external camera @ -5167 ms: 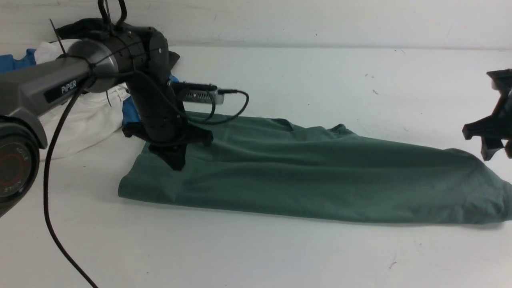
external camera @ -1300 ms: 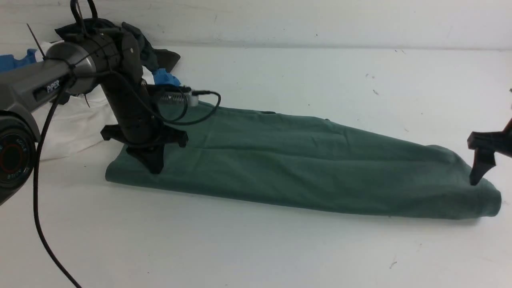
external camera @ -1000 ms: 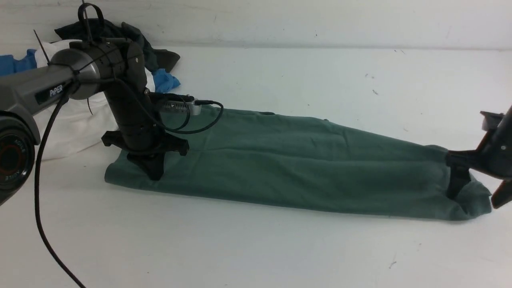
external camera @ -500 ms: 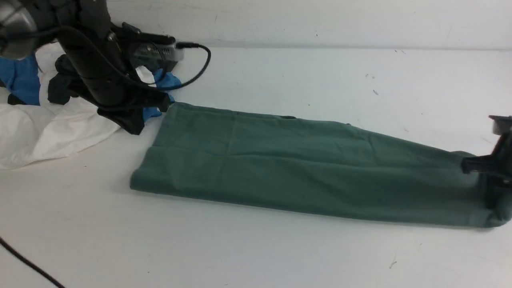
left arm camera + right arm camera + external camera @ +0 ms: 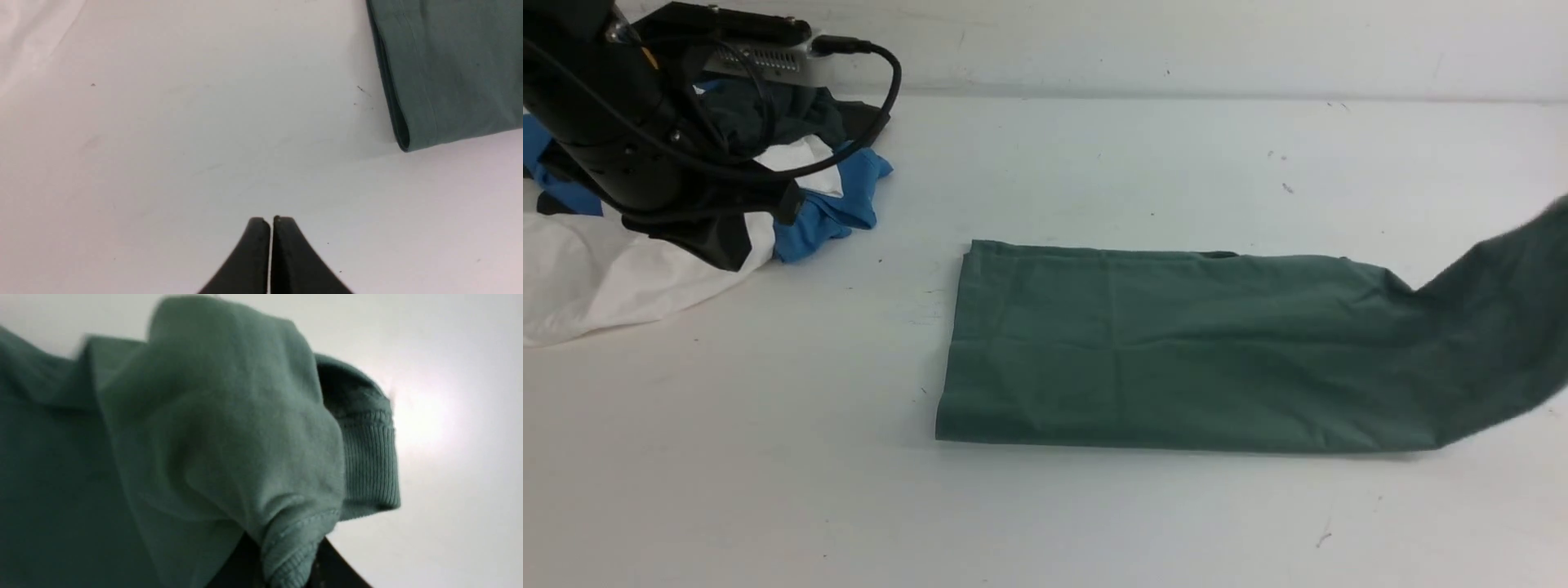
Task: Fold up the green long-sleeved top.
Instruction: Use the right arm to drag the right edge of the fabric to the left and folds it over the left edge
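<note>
1. Front view shows the top (image 5: pixel 1176 351) as a long folded strip across the middle of the worktop (image 5: pixel 1094 147). Its right end rises off the surface and runs out of frame.
2. Right wrist view shows the right hand (image 5: pixel 286 565) closed narrow on a bunched bit of the top's ribbed edge (image 5: pixel 367 457). Only a small pinch sits between the jaws, and the rest of that end hangs loose around them.
3. Such a small bite on stretchy ribbing could slip out when the end is carried over. The end would then drop short in a heap rather than land as a flat fold.
4. Nothing pins the flat part. The left hand (image 5: pixel 271 220) is shut on nothing above bare worktop, and the top's left corner lies well apart from its tips. A pull along the strip would probably drag the whole top instead of folding it, and the stacked layers could skew.
5. The left arm hangs over the white garment (image 5: pixel 605 278) and blue garment (image 5: pixel 825 212) at the far left. The top lies clear of that pile, so a hard drag leftward could run it into them.
</note>
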Robot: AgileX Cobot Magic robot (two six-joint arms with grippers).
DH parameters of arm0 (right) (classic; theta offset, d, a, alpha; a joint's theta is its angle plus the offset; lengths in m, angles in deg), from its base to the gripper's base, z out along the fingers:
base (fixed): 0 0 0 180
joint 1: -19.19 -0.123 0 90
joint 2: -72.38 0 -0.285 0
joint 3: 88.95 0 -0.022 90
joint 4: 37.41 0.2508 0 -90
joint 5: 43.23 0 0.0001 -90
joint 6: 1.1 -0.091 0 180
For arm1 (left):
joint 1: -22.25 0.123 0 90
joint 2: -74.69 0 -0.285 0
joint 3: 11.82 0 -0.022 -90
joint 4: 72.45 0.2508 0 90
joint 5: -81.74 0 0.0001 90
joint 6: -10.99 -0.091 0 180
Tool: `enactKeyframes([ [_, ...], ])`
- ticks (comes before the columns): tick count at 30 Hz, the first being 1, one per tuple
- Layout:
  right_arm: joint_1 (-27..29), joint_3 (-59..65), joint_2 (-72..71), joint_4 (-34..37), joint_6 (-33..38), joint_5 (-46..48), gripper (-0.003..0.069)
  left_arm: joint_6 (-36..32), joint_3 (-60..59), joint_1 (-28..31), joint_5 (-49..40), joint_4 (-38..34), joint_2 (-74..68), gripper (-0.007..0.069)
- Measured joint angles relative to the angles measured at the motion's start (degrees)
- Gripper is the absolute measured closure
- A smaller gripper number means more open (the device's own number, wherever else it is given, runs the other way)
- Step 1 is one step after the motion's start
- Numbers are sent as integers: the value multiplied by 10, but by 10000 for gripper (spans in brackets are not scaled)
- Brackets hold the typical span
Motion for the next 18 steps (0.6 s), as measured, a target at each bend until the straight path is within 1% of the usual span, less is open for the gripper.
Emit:
enactKeyframes([
  [1, -4, -3, -1, 3, 0, 1, 617, 1, 0, 0, 0, 0, 0, 629],
  [4, -85, -39, -5, 52, -7, 2, 617, 4, -2, 0, 0, -4, 0, 629],
  [5, -106, -45, -5, 63, -12, 3, 617, 4, -2, 0, 0, -7, 0, 629],
  [6, -138, -52, -5, 77, -26, 3, 617, 4, -2, 0, 0, -11, 0, 629],
  [7, -144, -53, -5, 77, -32, 4, 617, 4, -2, 0, 0, -11, 0, 629],
  [8, -165, -57, -5, 89, -44, 4, 617, 4, -2, 0, 0, -15, 0, 629],
  [9, -218, -64, -5, 109, -70, 5, 617, 4, -2, 0, 0, -20, 0, 629],
  [10, -218, -64, -5, 109, -72, 5, 617, 4, -2, 0, 0, -20, 0, 629],
  [11, -252, -66, -5, 118, -89, 6, 617, 4, -2, 0, 0, -25, 0, 629],
  [14, -310, -66, -2, 131, -109, 3, 617, 4, -2, 0, 0, -32, 0, 629],
  [17, -357, -68, 16, 139, -119, -14, 617, 4, -2, 0, 0, -39, 0, 629],
  [18, -361, -68, 17, 141, -120, -14, 617, 4, -2, 0, 0, -39, 0, 629],
])
